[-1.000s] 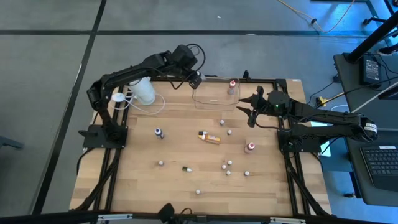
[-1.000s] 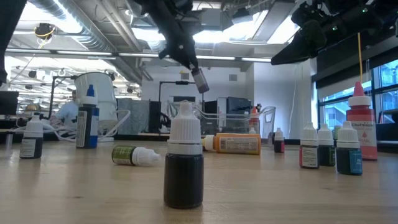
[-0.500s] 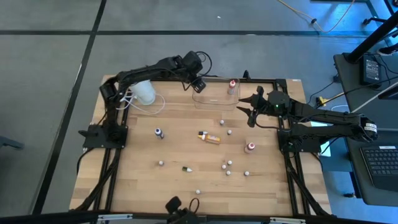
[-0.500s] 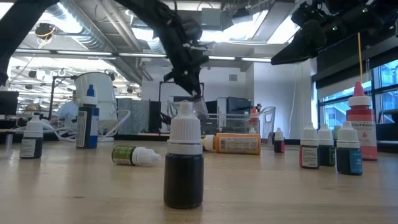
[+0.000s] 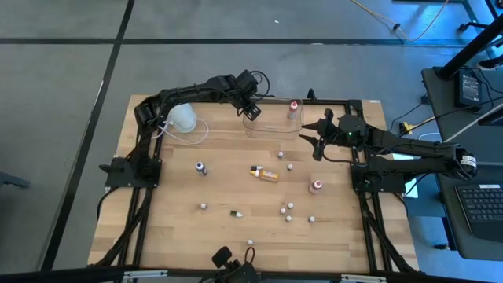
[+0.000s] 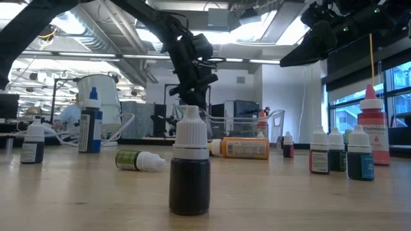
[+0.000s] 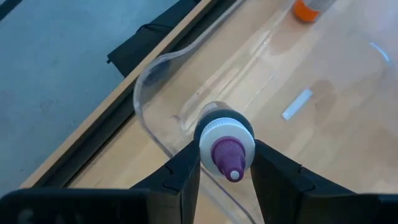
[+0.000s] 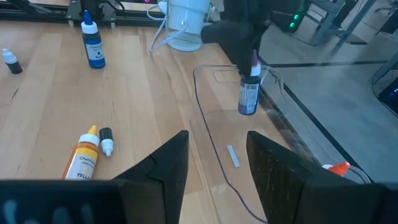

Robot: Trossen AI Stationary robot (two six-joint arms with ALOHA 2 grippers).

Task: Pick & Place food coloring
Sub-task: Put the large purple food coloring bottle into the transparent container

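My left gripper (image 5: 251, 110) is shut on a small food coloring bottle (image 8: 249, 93) with a white collar and a purple tip. It holds the bottle at the left end of the clear tub (image 5: 271, 124), inside the rim. A red, orange-capped bottle (image 5: 293, 110) stands at the tub's far right. Other food coloring bottles stand or lie about the table: a dark blue one (image 5: 200, 167), an orange-yellow one on its side (image 5: 265, 174) and a red one (image 5: 316, 186). My right gripper (image 5: 314, 135) waits open at the tub's right end, holding nothing. My left gripper pinches the bottle's white collar (image 7: 214, 134), just below the purple tip (image 7: 229, 160), with one finger (image 7: 185, 177) on each side. The fingers slant down from the table's left. The bottle hangs nearly upright below them; I cannot tell if its base (image 8: 247, 112) touches the tub floor.
A white cup (image 5: 182, 118) with a cord stands left of the tub. Several small bottles are scattered over the near right part of the table (image 5: 288, 211). One dark bottle (image 6: 189, 167) stands close in front of the low camera. A pale strip (image 7: 296, 104) lies in the tub.
My left gripper has come down and a little toward the table's right with the purple-tipped bottle, tipping more steeply downward. The bottle has gone from above the tub's left end to down inside its rim.
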